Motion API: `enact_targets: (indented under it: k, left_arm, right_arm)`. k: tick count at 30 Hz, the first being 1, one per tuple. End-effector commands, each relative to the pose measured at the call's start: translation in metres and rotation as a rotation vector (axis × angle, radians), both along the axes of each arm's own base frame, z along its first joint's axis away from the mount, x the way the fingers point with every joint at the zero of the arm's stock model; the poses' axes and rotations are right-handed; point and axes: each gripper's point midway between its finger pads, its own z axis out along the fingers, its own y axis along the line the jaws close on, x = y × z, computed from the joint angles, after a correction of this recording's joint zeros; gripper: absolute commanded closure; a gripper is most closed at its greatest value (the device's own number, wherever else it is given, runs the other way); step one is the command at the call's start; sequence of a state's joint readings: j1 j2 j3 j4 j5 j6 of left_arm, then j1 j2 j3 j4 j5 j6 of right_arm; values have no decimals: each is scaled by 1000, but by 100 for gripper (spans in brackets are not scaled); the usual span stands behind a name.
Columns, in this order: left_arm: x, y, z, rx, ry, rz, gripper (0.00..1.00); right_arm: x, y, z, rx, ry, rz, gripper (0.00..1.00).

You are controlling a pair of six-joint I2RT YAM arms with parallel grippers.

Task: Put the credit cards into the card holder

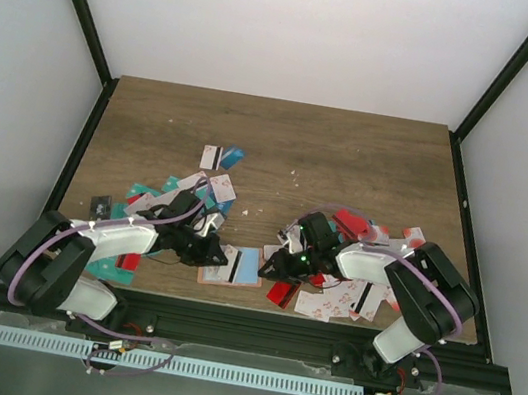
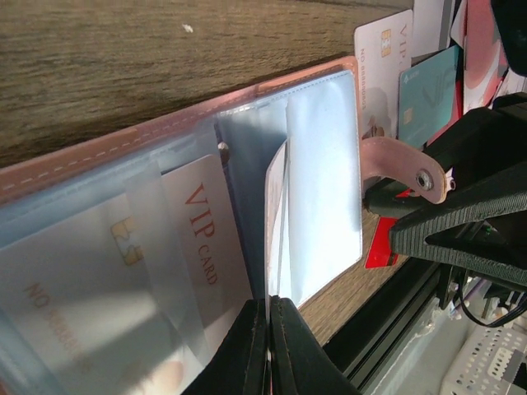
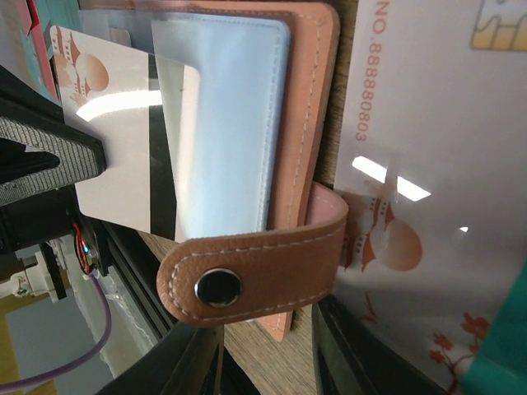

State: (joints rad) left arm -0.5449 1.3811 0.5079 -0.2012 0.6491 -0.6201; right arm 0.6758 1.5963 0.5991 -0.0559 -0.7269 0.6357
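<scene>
The salmon card holder (image 1: 232, 265) lies open at the near edge of the table (image 1: 353, 152), a white striped card (image 3: 123, 123) partly under its plastic, loose credit cards (image 1: 327, 304) scattered on either side. My left gripper (image 2: 269, 329) is clamped tight on the striped card (image 2: 321, 189). My right gripper (image 3: 268, 350) stands partly open about the snap strap (image 3: 247, 267), and I cannot tell whether it pinches.

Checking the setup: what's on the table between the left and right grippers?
The open card holder, a card partly in its sleeve pinched by the left gripper, its strap at the right gripper; the top view shows it.
</scene>
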Motion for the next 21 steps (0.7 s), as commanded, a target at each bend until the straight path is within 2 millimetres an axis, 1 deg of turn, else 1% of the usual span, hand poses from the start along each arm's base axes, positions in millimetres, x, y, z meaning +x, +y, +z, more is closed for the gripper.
enact_targets:
  k: [1,12,19,21]
  left_arm:
    - [4,1,-5,19,-49,-4,96]
    - [6,-3,-9,10,-32,12,96]
    - [3,-7,-12,4,-8,24,96]
    - [2,-7,-13,6,0,32,96]
  right_arm:
    - [-3,3,-3,5,-4,24,69]
    - [-6,2,-6,8,14,24,80]
    - [-12,-1,-9,14,39,14,94]
    - [-13,-1,-10,14,50,6,96]
